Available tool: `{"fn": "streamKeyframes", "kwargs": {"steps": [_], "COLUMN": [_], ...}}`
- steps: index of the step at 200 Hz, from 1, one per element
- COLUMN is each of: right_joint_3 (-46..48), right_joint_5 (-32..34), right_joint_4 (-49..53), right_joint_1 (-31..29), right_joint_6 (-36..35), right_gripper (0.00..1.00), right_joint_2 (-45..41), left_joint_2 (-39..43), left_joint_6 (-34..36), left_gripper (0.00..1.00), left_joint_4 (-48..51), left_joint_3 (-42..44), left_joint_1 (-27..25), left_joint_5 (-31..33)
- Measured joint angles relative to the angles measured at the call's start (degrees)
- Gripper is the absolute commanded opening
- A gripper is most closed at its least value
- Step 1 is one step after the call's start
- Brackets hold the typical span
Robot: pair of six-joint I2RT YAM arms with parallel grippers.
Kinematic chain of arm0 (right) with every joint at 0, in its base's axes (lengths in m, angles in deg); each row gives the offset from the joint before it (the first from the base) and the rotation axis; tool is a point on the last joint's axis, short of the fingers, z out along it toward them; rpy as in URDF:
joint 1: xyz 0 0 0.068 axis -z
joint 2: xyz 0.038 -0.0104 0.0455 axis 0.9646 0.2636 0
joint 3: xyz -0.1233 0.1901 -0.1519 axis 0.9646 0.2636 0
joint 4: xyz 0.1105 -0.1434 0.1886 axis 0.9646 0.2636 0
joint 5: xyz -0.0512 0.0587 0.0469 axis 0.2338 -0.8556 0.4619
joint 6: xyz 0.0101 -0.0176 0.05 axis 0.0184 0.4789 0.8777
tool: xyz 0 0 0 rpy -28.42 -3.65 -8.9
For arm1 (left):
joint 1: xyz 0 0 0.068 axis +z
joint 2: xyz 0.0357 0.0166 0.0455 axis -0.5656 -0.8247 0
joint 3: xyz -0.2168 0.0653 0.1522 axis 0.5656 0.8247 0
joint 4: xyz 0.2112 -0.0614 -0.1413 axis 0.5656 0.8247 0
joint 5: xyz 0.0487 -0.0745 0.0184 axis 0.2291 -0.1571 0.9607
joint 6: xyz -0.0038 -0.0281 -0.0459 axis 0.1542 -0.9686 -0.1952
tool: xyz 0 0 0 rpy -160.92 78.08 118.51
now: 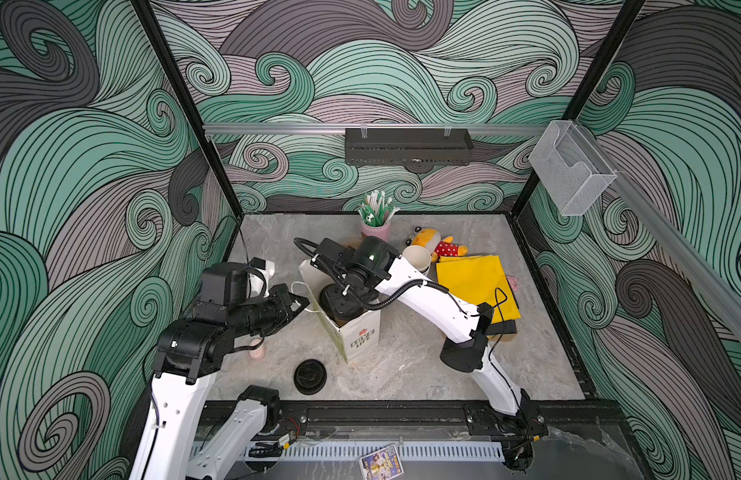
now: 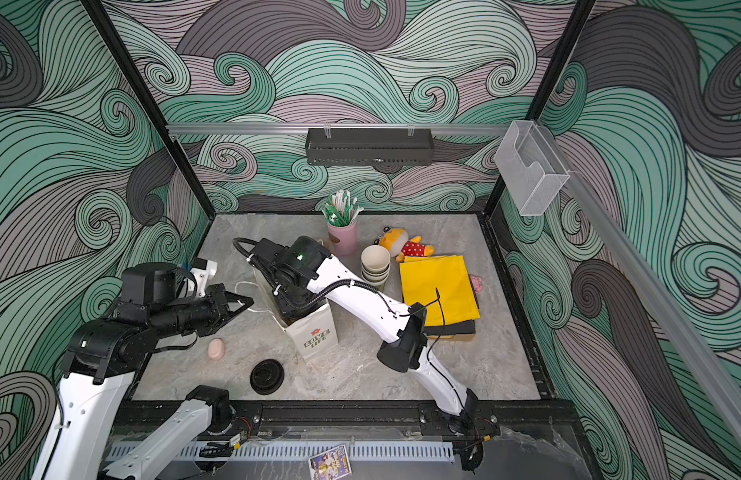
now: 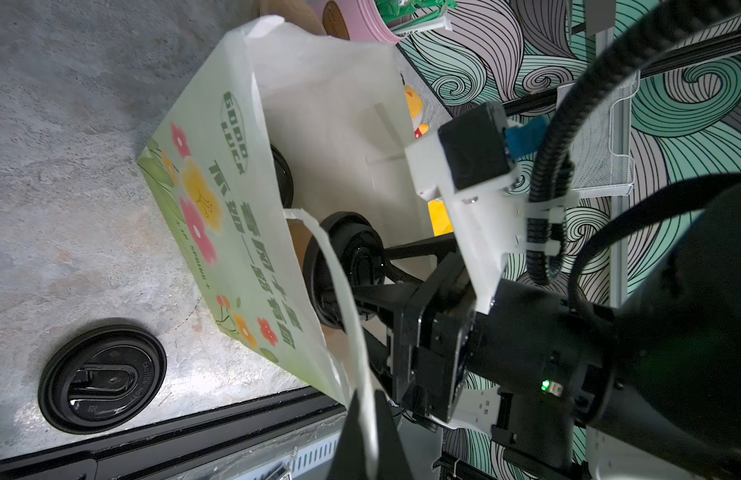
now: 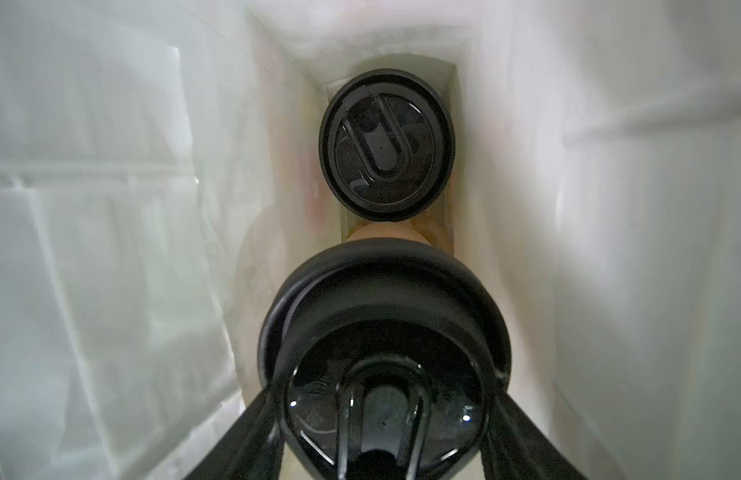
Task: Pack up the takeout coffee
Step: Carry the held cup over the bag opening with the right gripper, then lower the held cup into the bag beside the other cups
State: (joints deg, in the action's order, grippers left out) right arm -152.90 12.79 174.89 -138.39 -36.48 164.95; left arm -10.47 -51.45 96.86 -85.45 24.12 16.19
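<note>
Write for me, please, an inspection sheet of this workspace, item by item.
Surface: grey stone-look table, no spill seen.
Job's things: paper bag upright; brown cup with lid inside its mouth; second black lid deeper, its cup hidden.
Clutter: loose black lid, stack of lidless cups, plush toy, yellow sheets, pink straw holder, peach egg-like piece.
Hands: left hand shut on the bag handle; right hand grips the brown cup.
Cables: corrugated cable crosses above the bag mouth.
Surroundings: wave-pattern walls, black shelf, clear holder.
</note>
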Motion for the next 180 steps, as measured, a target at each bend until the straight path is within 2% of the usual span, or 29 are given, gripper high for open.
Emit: {"fn": "streamKeyframes", "kwargs": {"steps": [72,120,180], "right_joint_3": [-0.55,0.13,5.84], "right_joint_5": [-0.39,0.07,1.09], "right_joint_4": [0.00,-0.02,0.00], "right_joint_1": [-0.33,-1.51,-2.91], "right_joint_6": [0.87,2.25,4.31], "right_gripper": [0.54,0.54,0.54], "right_joint_2": [-0.35,-4.74,-9.11], "left_joint_2": [-0.35,0.92,2.23], "left_joint_6": [-1.77,-5.92,-9.97], "left_gripper": [0.00,0.00,0.00], "left_joint_4": [-0.17,-0.46,-0.48], "left_joint_3": [0.00,1.73,1.84], "left_joint_1": [-1.64,-5.84,-10.56], "left_joint_5": [-0.81,-0.96,0.92]}}
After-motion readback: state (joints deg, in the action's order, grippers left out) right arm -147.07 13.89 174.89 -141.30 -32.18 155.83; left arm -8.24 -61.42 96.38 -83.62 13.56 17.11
